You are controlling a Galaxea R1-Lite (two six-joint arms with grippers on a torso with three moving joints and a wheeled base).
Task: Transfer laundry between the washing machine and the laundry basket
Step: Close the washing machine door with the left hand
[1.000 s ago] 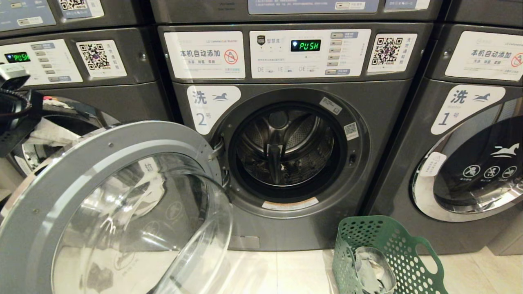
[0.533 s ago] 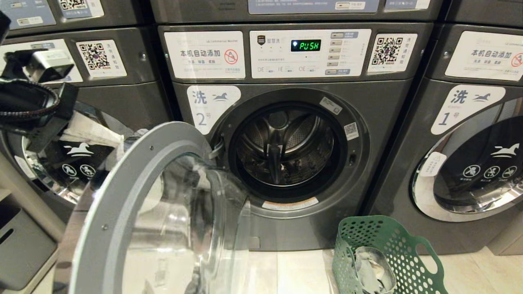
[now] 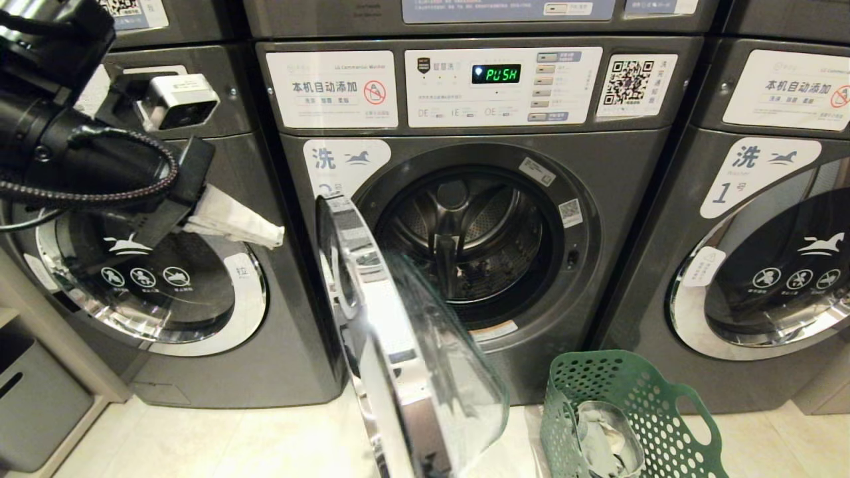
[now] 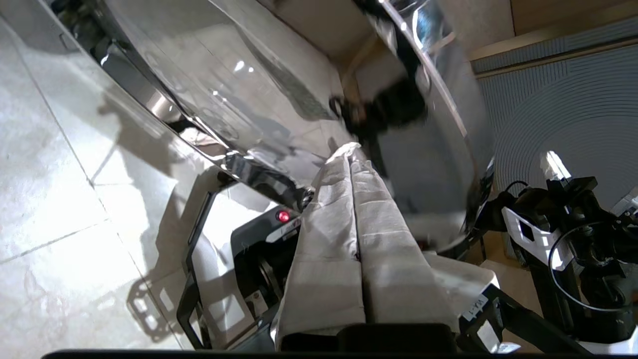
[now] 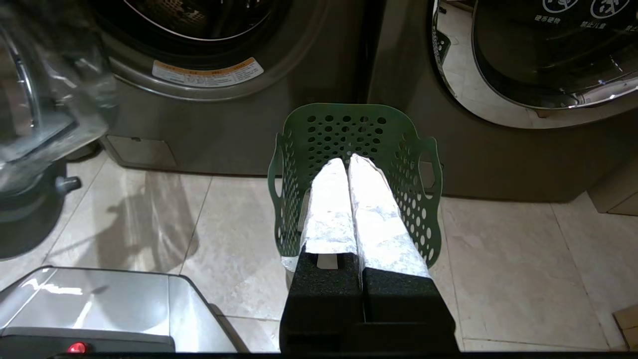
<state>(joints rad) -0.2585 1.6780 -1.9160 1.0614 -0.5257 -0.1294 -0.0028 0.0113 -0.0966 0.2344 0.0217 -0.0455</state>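
Observation:
The washing machine (image 3: pixel 617 172) marked 2 stands in the middle, its dark drum (image 3: pixel 465 232) showing. Its round glass door (image 3: pixel 362 299) stands half swung, edge-on to the head view. My left gripper (image 3: pixel 275 236), fingers wrapped in white, is shut and empty just left of the door's outer face. In the left wrist view the left gripper (image 4: pixel 349 147) is close to the door's chrome rim (image 4: pixel 259 174); whether it touches I cannot tell. The green laundry basket (image 3: pixel 664 425) sits on the floor at the lower right, with pale grey laundry (image 3: pixel 601 445) inside. My right gripper (image 5: pixel 347 159) hangs shut and empty above the basket (image 5: pixel 349 124).
A like machine marked 1 (image 3: pixel 764 265) stands to the right, and another with its door shut (image 3: pixel 153 292) to the left. A grey box (image 3: pixel 33 398) sits at the lower left. My base (image 5: pixel 99 309) lies on the pale tiled floor (image 3: pixel 232 438).
The door has swung from wide open toward the machine and now stands edge-on. My left arm has moved right behind it, fingers still shut. The basket and the right arm have not moved.

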